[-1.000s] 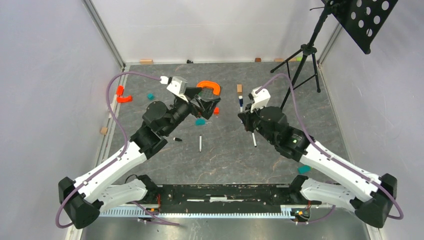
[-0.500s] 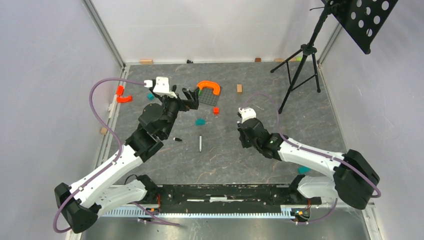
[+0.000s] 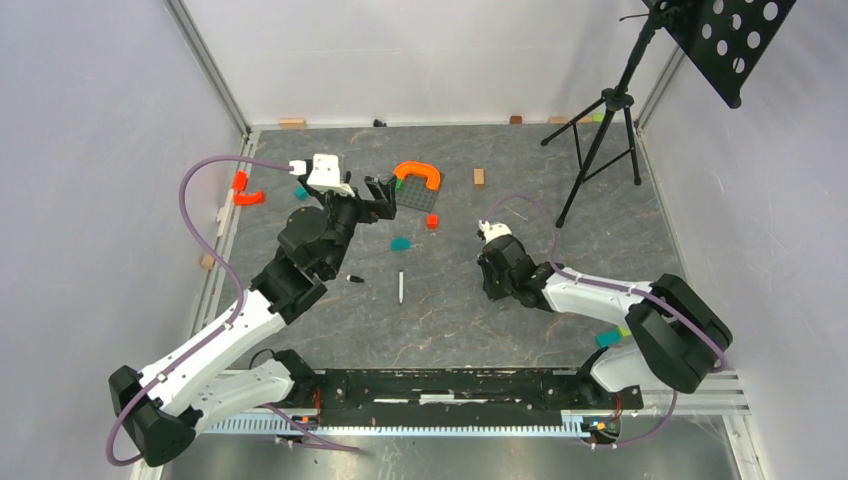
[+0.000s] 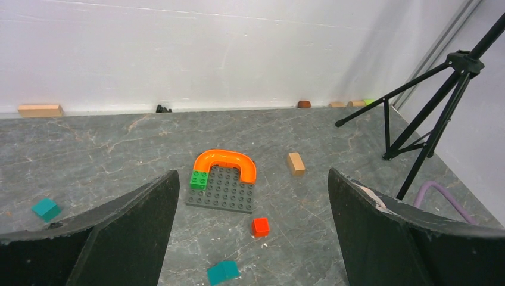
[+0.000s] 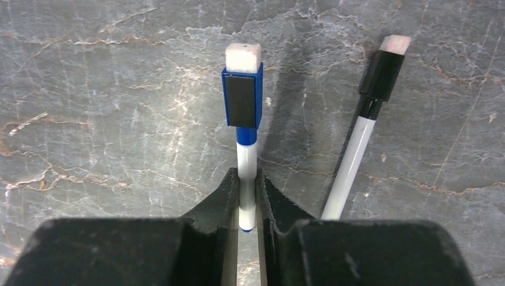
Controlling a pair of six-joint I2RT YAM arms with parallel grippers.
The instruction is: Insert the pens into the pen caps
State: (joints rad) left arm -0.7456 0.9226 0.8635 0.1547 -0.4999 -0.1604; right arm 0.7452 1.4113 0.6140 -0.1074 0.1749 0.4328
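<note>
Right hand [image 5: 247,186] pinching blue-capped pen [image 5: 245,156], black-capped pen [image 5: 352,170] beside

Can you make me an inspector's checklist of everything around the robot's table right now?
Surface: grey marbled table.
Job's things: blue-capped pen is gripped; black-capped pen lies beside it; bare pen and loose black cap lie apart mid-table.
Clutter: orange arch on a grey baseplate, red brick, teal brick, wooden block.
Grippers: left gripper is open and holds nothing; right gripper is shut on the blue-capped pen.
Cables: a purple cable loops off each arm.
Surroundings: white walls, black tripod, perforated black panel.
</note>
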